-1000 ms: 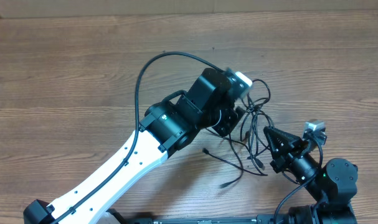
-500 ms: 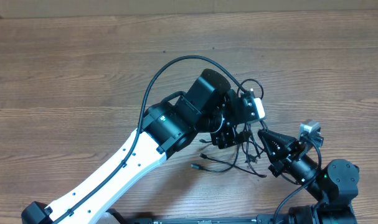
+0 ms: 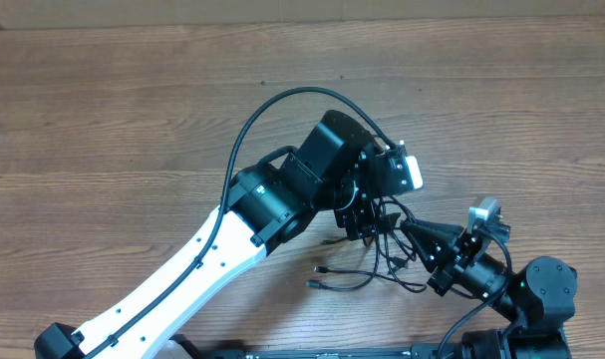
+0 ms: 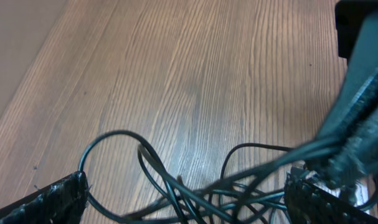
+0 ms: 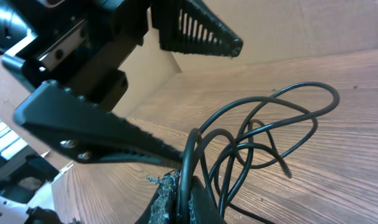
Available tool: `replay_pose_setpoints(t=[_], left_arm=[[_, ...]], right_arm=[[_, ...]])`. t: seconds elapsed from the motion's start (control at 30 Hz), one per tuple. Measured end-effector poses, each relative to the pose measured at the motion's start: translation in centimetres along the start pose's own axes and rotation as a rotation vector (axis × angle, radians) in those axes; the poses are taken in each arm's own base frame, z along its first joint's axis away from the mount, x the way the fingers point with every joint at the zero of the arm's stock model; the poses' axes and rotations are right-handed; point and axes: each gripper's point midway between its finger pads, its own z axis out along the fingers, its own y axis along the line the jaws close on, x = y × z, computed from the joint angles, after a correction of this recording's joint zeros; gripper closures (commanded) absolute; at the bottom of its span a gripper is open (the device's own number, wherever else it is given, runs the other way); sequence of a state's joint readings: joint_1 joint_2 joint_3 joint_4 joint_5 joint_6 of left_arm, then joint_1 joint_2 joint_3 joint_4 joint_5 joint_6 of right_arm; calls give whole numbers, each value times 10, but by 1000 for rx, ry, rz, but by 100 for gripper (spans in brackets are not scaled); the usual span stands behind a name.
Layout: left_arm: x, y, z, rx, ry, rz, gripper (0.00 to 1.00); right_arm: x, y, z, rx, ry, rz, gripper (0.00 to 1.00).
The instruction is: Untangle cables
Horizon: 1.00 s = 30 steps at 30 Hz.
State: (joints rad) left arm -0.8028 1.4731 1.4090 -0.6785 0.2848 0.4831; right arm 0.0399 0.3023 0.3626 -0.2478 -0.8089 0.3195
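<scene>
Overhead, the cables [image 3: 382, 261] are seen as a loose knot of thin, glossy black cords at about 4 o'clock from the middle of the table [image 3: 123, 110]. The table's matt brown wood grain is run from 9 to 3 o'clock. Rounded loops are spread out from the knot, and one strand ending in a small plug is hung in the air toward 8 o'clock.

The left gripper [image 4: 185, 190] is held wide open. In its own wrist view its two black, rough-surfaced fingers are set at the lower corners, well apart. Several strands are passed between them without being pinched. From the right wrist view the same fingers are shown as long tapered wedges with ribbed inner faces.

The right gripper [image 5: 181, 193] is closed on the cables. One loop is pinched between its pointed tips, where a frayed grey pad is pressed against the cord. From that pinch, smooth curved loops are fanned toward 2 o'clock above the wood. Overhead, this gripper is pointed toward 10 o'clock, with its tip just beside the left gripper.

The left arm [image 3: 182, 269] is cased in smooth white shell with black joints, and it is reached in from 7 o'clock.
</scene>
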Motion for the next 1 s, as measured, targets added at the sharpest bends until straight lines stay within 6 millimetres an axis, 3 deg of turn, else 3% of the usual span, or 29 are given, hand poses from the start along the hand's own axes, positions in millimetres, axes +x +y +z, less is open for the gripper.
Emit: replay_pose_setpoints(t=[0.17, 0.23, 0.27, 0.3, 0.33, 0.4, 0.43, 0.57, 0.63, 0.67, 0.73, 1.0], left_arm=[[-3, 5, 0, -26, -7, 6, 0], [-3, 6, 0, -32, -9, 7, 8], [-4, 7, 0, -36, -10, 8, 19], [-4, 7, 0, -36, -11, 13, 48], [-4, 7, 0, -37, -11, 17, 58], [-4, 6, 0, -36, -12, 21, 91], [-6, 8, 0, -44, -18, 25, 96], [-6, 10, 0, -51, -16, 29, 94], [-6, 10, 0, -51, -15, 29, 48], [-6, 10, 0, -51, -15, 30, 18], [-5, 9, 0, -50, -12, 28, 0], [21, -5, -1, 12, 89, 32, 0]], right_arm=[[2, 4, 0, -25, 10, -6, 96], [2, 5, 0, -31, 12, -7, 96], [2, 6, 0, -37, 14, -11, 95], [2, 7, 0, -39, 15, -13, 95], [3, 8, 0, -46, 17, -18, 95], [3, 9, 0, -51, 20, -21, 95], [4, 11, 0, -62, 24, -24, 95], [5, 13, -1, -78, 30, -29, 95], [5, 13, -1, -79, 30, -30, 93], [5, 14, -1, -79, 30, -31, 90], [5, 13, -1, -79, 30, -34, 86], [10, 7, 0, -47, 42, -29, 83]])
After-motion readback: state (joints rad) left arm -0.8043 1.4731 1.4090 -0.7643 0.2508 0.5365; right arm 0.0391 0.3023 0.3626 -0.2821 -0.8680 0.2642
